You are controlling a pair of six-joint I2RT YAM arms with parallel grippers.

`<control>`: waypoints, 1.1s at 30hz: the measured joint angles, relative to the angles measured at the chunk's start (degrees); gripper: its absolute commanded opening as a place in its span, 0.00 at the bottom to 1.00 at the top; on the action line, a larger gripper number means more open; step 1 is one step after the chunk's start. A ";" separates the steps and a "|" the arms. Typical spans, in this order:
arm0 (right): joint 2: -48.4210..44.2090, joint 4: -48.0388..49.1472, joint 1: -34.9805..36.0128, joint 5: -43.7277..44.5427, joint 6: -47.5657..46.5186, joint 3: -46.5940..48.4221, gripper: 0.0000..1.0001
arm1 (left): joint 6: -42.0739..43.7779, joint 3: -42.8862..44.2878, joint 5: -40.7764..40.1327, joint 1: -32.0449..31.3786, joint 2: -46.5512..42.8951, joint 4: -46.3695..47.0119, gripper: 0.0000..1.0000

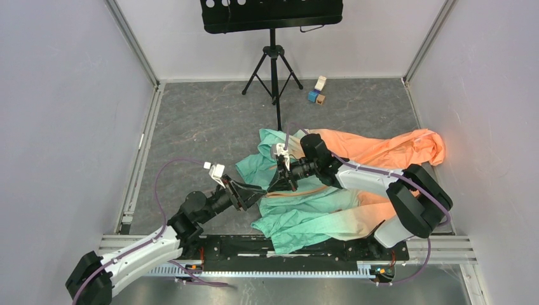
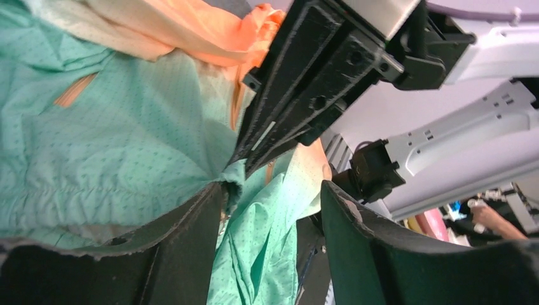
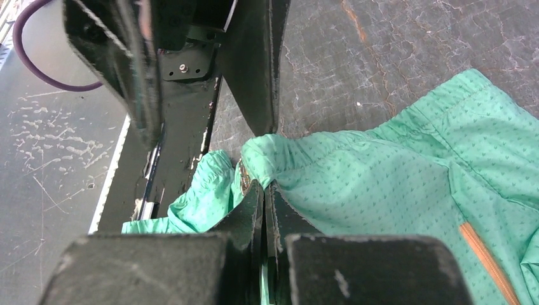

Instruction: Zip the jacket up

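Note:
The jacket (image 1: 330,190) lies crumpled on the grey floor mat, mint green at the left, peach-orange at the right, with an orange zipper line (image 3: 486,257). My right gripper (image 3: 264,184) is shut on a bunched fold of the jacket's green hem; a bit of metal zipper end shows right at its tips. In the top view it (image 1: 284,180) sits over the jacket's left part. My left gripper (image 2: 273,190) is open, its fingers (image 2: 184,241) standing either side of a hanging green fold (image 2: 264,235), just below the right gripper. In the top view it (image 1: 262,189) meets the jacket's left edge.
A black music stand on a tripod (image 1: 273,63) stands at the back centre. Small blocks (image 1: 318,92) lie beside it. Grey walls close in left and right. A metal rail (image 1: 286,251) runs along the near edge, under the jacket's lower fold.

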 measured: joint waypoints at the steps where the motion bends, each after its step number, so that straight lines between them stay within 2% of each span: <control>1: 0.00 0.00 0.00 0.02 0.00 0.00 0.00 | -1.11 0.02 -0.81 0.00 -0.52 -1.11 0.61; 7: 0.00 -0.02 0.00 0.15 0.00 0.00 0.00 | -3.63 0.04 -2.58 0.00 1.46 -3.69 0.52; 12: 0.00 -0.02 -0.02 0.15 0.00 0.00 0.01 | -3.63 0.07 -2.51 0.00 5.97 -2.91 0.39; 16: 0.00 -0.02 -0.04 0.26 0.00 -0.22 0.00 | -3.61 0.59 -2.43 0.00 9.11 -1.99 0.35; 19: -0.02 -0.02 -0.09 0.35 0.00 -0.26 0.00 | -3.58 0.85 -2.32 0.00 10.08 -1.01 0.36; 22: -0.04 0.00 -0.09 0.35 -0.02 -0.31 0.00 | -3.52 0.85 -1.73 0.00 10.27 -0.22 0.43; 27: -0.15 0.00 -0.09 0.28 0.00 -0.63 0.00 | -3.37 0.85 -0.90 0.00 8.83 0.68 0.62; 29: -0.20 0.00 -0.09 0.31 0.00 -0.63 0.00 | -3.32 0.85 -0.90 0.00 7.96 0.83 0.60; 33: -0.26 0.00 -0.09 0.24 0.00 -0.63 0.00 | -3.37 0.85 -0.96 0.00 7.28 1.05 0.44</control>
